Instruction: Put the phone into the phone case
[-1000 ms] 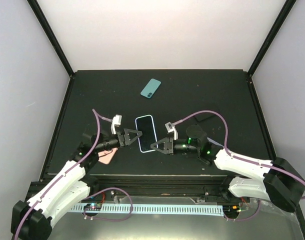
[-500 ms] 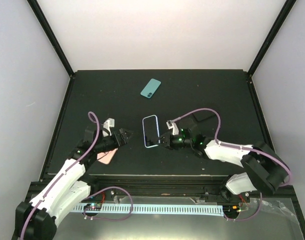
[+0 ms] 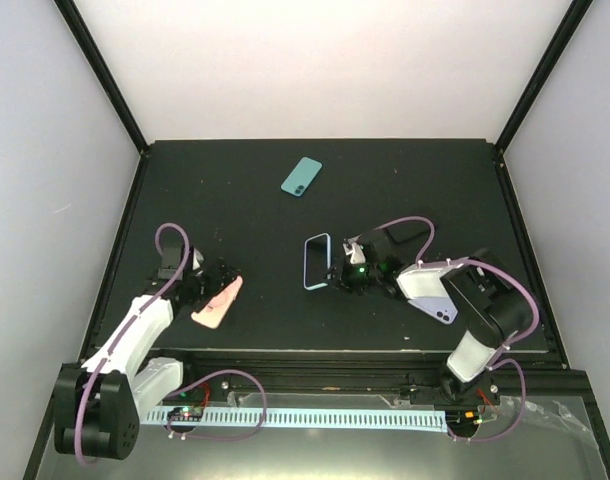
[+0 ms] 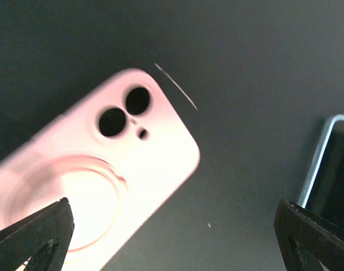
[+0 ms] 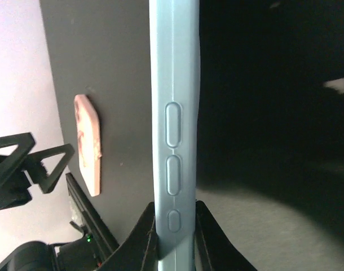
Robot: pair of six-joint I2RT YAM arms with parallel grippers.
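Note:
The teal phone (image 3: 301, 176) lies back up at the far middle of the table, away from both arms. A pale lavender slab (image 3: 426, 290) with a dark spot in one corner shows at the right forearm; I cannot tell whether it is the phone case or part of the arm. My right gripper (image 3: 337, 272) (image 5: 175, 237) is shut on the side of a light blue-rimmed case (image 3: 317, 262) (image 5: 173, 113), which stands tilted up on its long edge. My left gripper (image 3: 221, 274) (image 4: 177, 243) is open, just above a pink case (image 3: 217, 301) (image 4: 104, 175).
The pink case lies back up with its ring mark at the near left, also seen edge-on from the right wrist (image 5: 87, 147). A dark flat object (image 3: 406, 236) lies behind the right wrist. Black frame rails (image 3: 315, 352) border the mat.
The left gripper opened wide and drew back left over the pink case. The right gripper lowered the light blue-rimmed case toward the table and carried it to the right.

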